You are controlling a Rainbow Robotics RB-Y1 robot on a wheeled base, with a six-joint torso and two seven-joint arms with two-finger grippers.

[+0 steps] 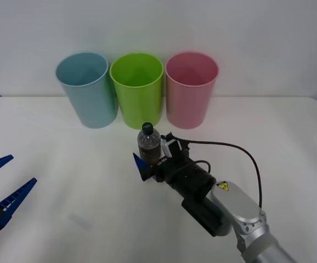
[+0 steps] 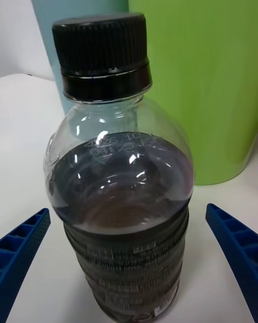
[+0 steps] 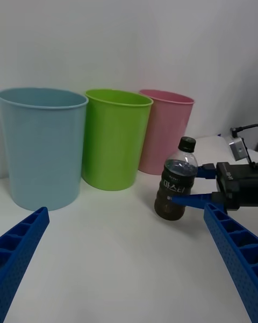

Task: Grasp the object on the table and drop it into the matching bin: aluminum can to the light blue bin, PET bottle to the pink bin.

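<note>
Bottle (image 1: 148, 143) stood upright on the table (image 1: 65, 164), just in front of the lime bin (image 1: 137, 89), at about 12 o'clock from your camera and near the middle of the tabletop. Your right gripper (image 1: 150, 159) had reached in from 5 o'clock, its blue fingers (image 1: 142, 166) set on either side of the bottle's lower body. From the right wrist, you could see the bottle (image 2: 121, 194) standing between the two fingers (image 2: 236, 245), the jaws spread with a gap of table showing on each side, so they flanked it without pinching. From the left wrist, the right gripper's (image 3: 185, 185) fingers ran along the bottle's (image 3: 176, 185) label band; you could not tell from there whether they touched. The bottle held dark liquid and wore a black cap. Behind it three bins stood in a row against the wall: the blue bin (image 1: 86, 87) at 11 o'clock, the lime bin at 12, the pink bin (image 1: 190, 87) at 1 o'clock, each just beside the next. Your left gripper (image 1: 2, 189) hung well above the table at 8 o'clock, well apart from the bottle, jaws spread wide and holding nothing.
</note>
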